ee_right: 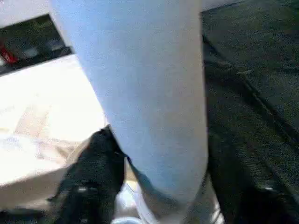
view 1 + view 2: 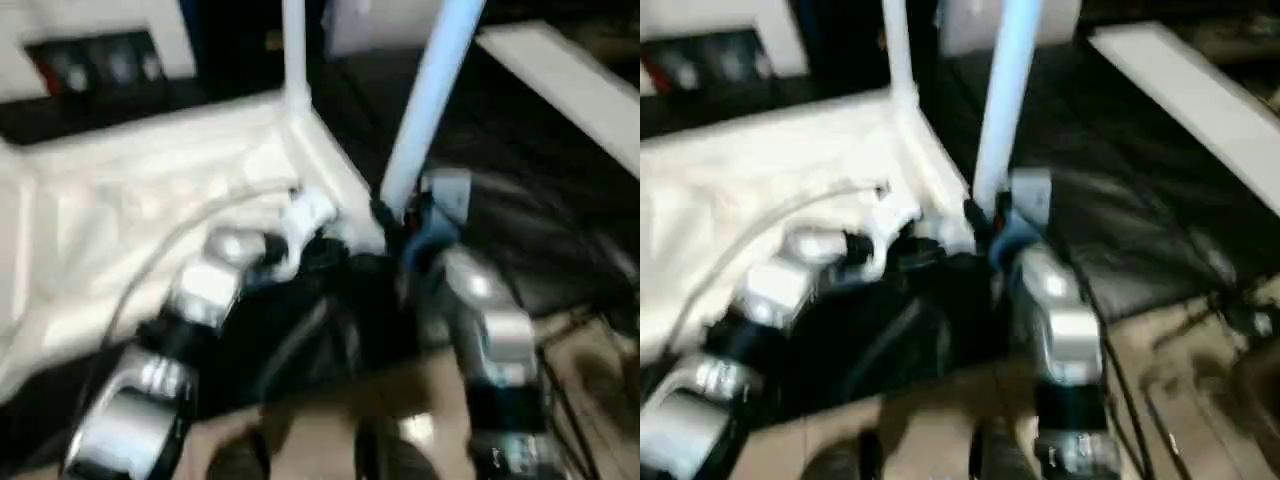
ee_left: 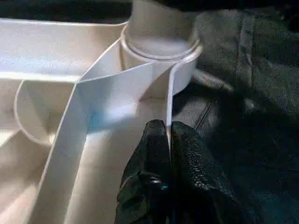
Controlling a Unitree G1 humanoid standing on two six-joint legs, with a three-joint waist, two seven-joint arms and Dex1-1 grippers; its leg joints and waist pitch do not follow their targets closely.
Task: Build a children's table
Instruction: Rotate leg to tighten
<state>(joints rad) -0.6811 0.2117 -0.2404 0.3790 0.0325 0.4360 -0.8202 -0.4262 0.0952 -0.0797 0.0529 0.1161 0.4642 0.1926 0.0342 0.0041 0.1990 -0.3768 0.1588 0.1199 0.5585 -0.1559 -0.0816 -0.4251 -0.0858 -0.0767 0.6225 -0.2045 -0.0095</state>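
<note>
Dark, wrinkled floor covering [image 2: 520,230] spreads under the work, with a strip of bare tan floor [image 2: 320,420] nearest the robot.

In the left wrist view, the left gripper [image 3: 169,140] is pinched shut on the thin upright rim wall of the upturned white table top [image 3: 60,107], one black finger [image 3: 149,154] on the inner face and the other on the outer. Just beyond the fingers along that rim, a round corner socket [image 3: 159,51] holds the base of a leg.

From the head camera, the left gripper [image 2: 300,225] sits at the table top's [image 2: 120,200] near corner, at the end of a silver forearm [image 2: 170,330]. A thin grey cable [image 2: 170,240] arcs over the ribbed underside beside it.

The right gripper [image 2: 405,225] is at the foot of a white tube leg [image 2: 430,90] that rises steeply, leaning slightly, out of the frame. In the right wrist view this leg [image 1: 145,93] passes between the fingers, one black finger [image 1: 93,172] lying against its side; the jaws seem to be around the tube, though blur keeps me from saying how firmly they grip.

A second leg [image 2: 294,50] stands upright in the farther corner. Behind the table top is a white cabinet [image 2: 100,50] with dark panes, and a long white board [image 2: 570,85] lies on the covering to the right.
</note>
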